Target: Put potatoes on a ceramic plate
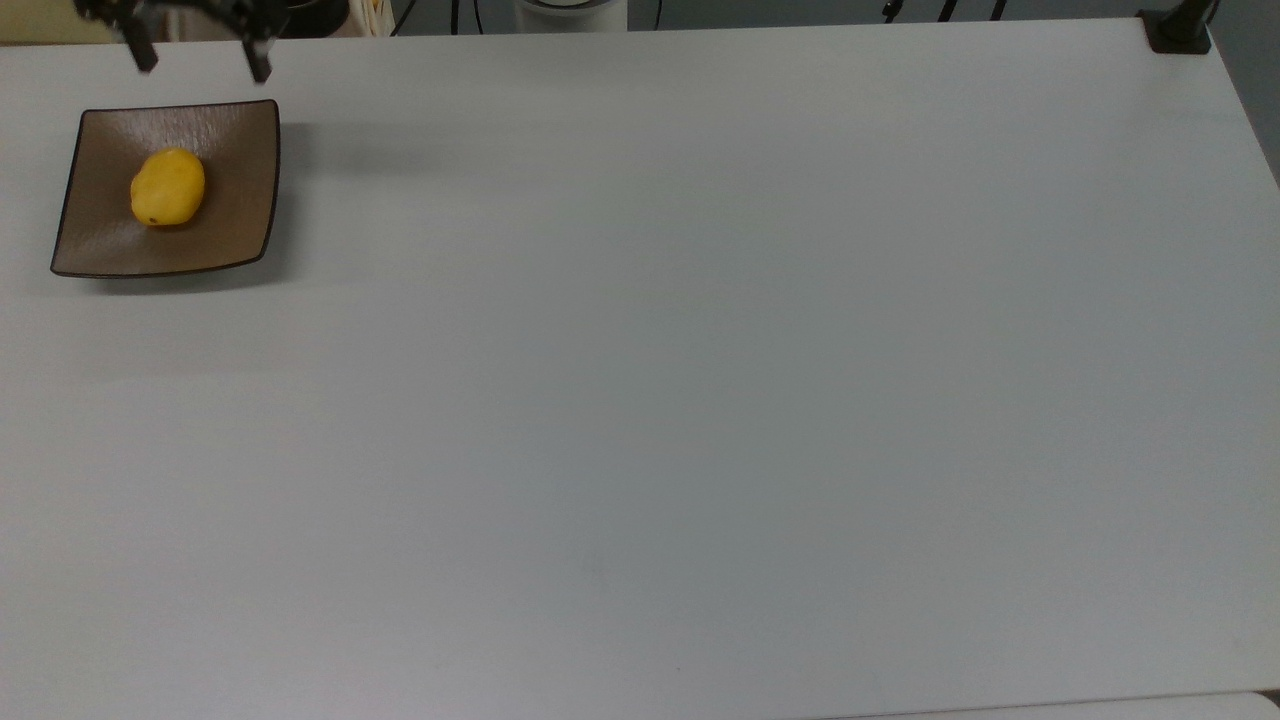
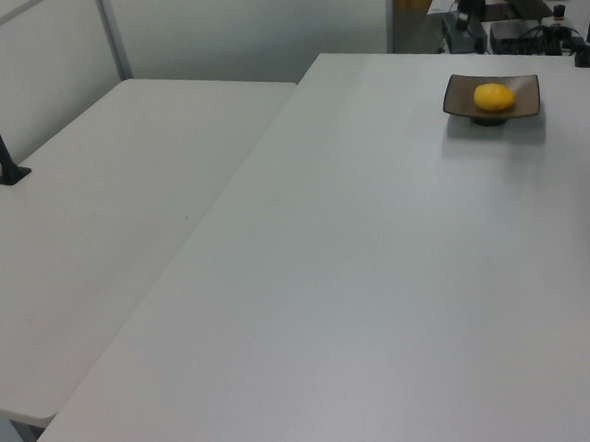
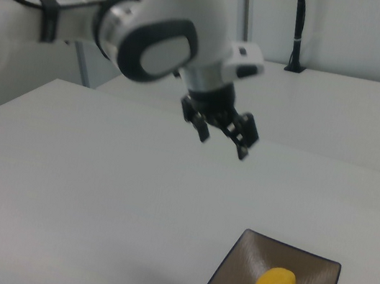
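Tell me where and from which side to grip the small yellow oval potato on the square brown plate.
Grip the yellow oval potato across its narrower middle, coming from straight above: it lies flat on the square brown plate, whose upturned rim likely blocks side approaches. The gripper is open.

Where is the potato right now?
The potato lies on the square brown ceramic plate, near its middle, at the top view's far left of the white table; the open end effector hangs above, apart from it.

You find no readable text, label, brand, number or sign anywhere in these views: nothing is printed or written on any surface you can see here.
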